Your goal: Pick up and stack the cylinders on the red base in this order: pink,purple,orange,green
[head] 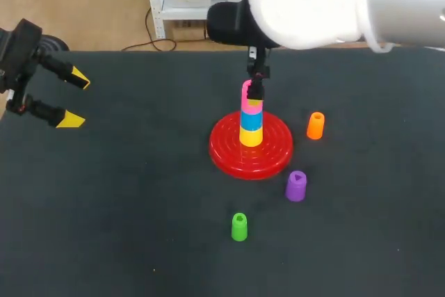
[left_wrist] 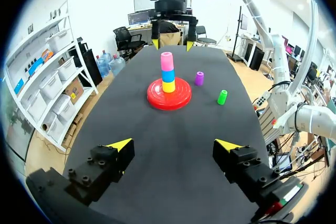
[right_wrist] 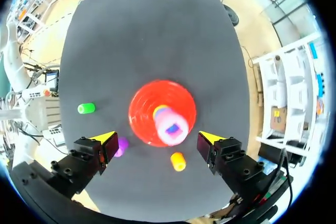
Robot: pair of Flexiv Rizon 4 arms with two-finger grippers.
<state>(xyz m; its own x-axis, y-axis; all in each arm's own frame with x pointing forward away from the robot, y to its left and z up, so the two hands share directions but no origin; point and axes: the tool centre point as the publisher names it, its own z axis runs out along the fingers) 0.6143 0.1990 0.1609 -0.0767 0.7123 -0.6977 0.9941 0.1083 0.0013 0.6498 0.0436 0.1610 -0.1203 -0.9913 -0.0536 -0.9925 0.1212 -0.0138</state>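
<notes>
your right gripper (right_wrist: 156,139) hangs open above the pink cylinder (left_wrist: 167,61), which tops the blue cylinder (head: 251,121) and yellow cylinder (head: 251,137) on the red base (head: 229,154). the purple cylinder (head: 296,186), orange cylinder (head: 316,125) and green cylinder (head: 239,227) stand on the table (head: 139,206). your left gripper (head: 75,100) is open, well apart.

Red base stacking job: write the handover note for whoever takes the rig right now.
Left gripper: open, holding nothing, at the table's left side.
Right gripper: open, directly over the stack, gripping nothing.
Round red plastic base: carries a yellow cylinder, a blue cylinder and the pink cylinder on top.
Done: pink is placed.
Left: the purple cylinder, the orange cylinder and the green cylinder, all upright on the table beside the base, to stack in that order.
</notes>
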